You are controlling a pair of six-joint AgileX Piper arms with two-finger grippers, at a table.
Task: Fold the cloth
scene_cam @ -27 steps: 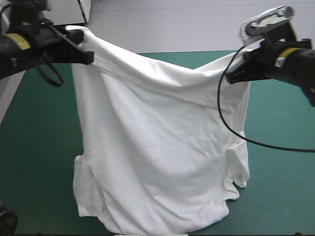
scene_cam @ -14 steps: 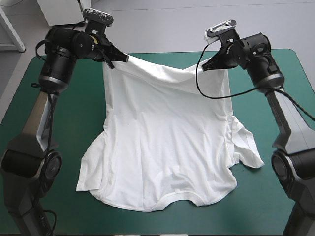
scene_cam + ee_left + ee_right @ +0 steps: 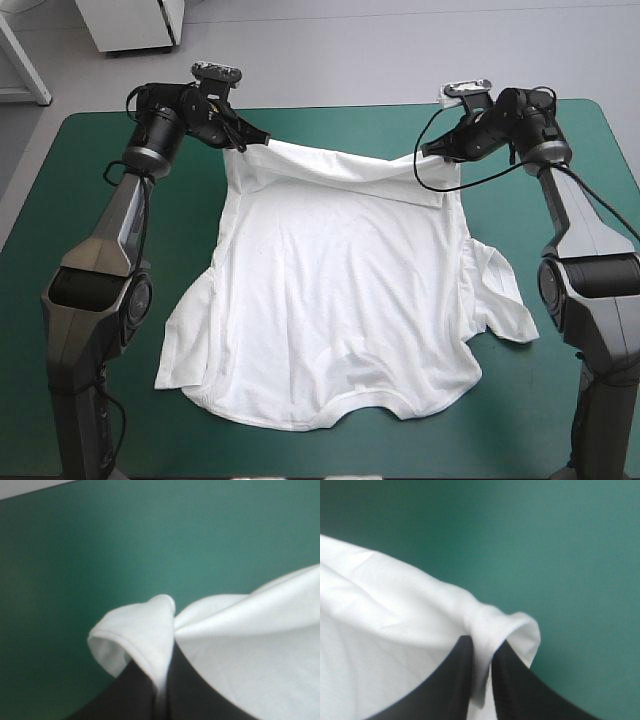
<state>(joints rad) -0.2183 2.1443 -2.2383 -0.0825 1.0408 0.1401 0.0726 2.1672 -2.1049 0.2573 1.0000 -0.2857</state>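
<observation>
While left fingers [image 3: 130, 700] and right fingers [image 3: 445, 690] clamp the T-shirt [image 3: 340, 300] by far corners, spreading is underway. Next likely: lower, release.

The table [image 3: 70, 200], under its teal-green cover [image 3: 520, 400], is filling most of the frame in the high view, its far edge running across the upper part. The white T-shirt [image 3: 340, 300] is lying spread over the middle, its neck opening toward the bottom of the frame, one sleeve fanning out at lower left and one at the right. Bare cover is showing on both sides.
</observation>
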